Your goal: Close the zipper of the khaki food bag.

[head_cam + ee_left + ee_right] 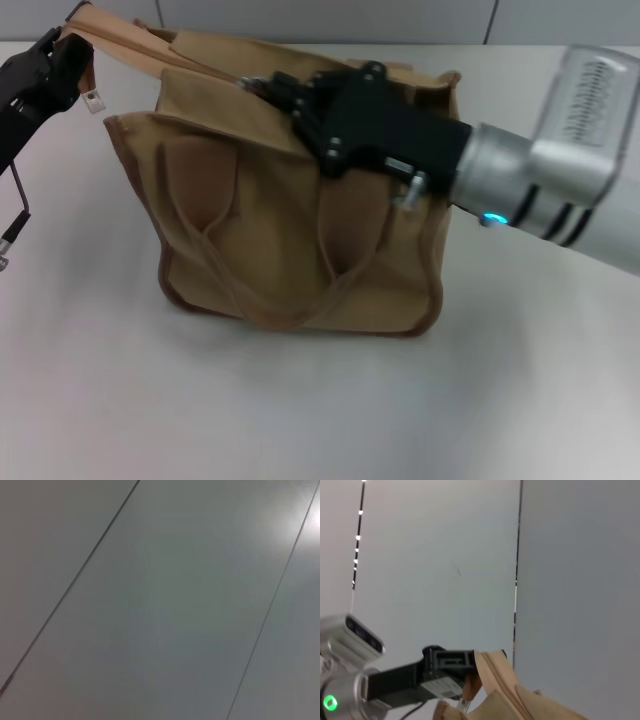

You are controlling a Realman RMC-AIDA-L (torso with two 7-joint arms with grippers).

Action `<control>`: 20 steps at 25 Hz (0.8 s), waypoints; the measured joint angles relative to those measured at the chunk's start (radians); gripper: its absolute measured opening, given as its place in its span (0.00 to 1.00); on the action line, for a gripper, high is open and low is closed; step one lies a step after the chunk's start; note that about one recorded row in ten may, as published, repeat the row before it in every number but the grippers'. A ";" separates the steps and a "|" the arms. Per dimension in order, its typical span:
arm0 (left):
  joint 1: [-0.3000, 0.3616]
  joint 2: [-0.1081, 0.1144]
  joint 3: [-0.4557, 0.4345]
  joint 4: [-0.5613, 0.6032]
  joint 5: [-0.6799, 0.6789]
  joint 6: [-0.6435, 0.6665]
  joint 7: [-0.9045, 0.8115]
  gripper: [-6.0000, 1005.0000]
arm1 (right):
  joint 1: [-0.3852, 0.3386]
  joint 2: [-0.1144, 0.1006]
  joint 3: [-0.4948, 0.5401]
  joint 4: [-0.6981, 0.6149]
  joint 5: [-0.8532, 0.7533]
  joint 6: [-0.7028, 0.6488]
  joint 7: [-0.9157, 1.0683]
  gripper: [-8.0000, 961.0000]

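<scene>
Pale grey table point(300, 410) under everything, grey panelled wall behind. Khaki food bag point(290, 240) stands upright at centre of the table, handles hanging down its near face.

Zipper point(150, 48) line runs along the bag top, long axis roughly left-far to right. Left-far end of the tape is lifted off the bag and stretched outward past the bag's left corner. Slider itself not resolvable in the head view; presumably hidden under the right pincer.

Left pincer point(72, 62): at the far left, above the table, fingers pinched down on the end of the zipper tape. Right wrist view confirms this: left pincer point(470, 672) clamped onto the tan tape end point(487, 672). It acts as the anchor.

Right pincer point(272, 92): low over the bag top, just left of the bag's middle, fingertips at the zipper line. Its fingers are closed; whether they hold the pull cannot be told; the body of the pincer blocks them.

Key relation: the two pincers lie on one line along the zipper, left one at the far-left end, right one inboard.

Judgement: remaining travel is along that axis; tape tension from the left side must hold.

Left wrist view shows only blank wall panels.
</scene>
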 joint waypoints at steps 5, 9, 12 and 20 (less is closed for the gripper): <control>0.001 0.000 -0.001 0.000 -0.001 -0.008 0.000 0.07 | -0.062 0.000 -0.003 -0.102 -0.027 -0.133 0.143 0.01; -0.002 0.000 0.000 0.000 -0.003 -0.022 0.000 0.07 | -0.135 0.001 -0.003 -0.197 -0.032 -0.249 0.236 0.01; -0.005 0.000 0.002 0.000 -0.003 -0.029 0.000 0.08 | -0.177 0.002 -0.004 -0.242 -0.032 -0.280 0.268 0.01; -0.010 0.000 0.005 0.000 -0.002 -0.040 0.000 0.09 | -0.279 0.001 0.000 -0.328 -0.026 -0.346 0.313 0.00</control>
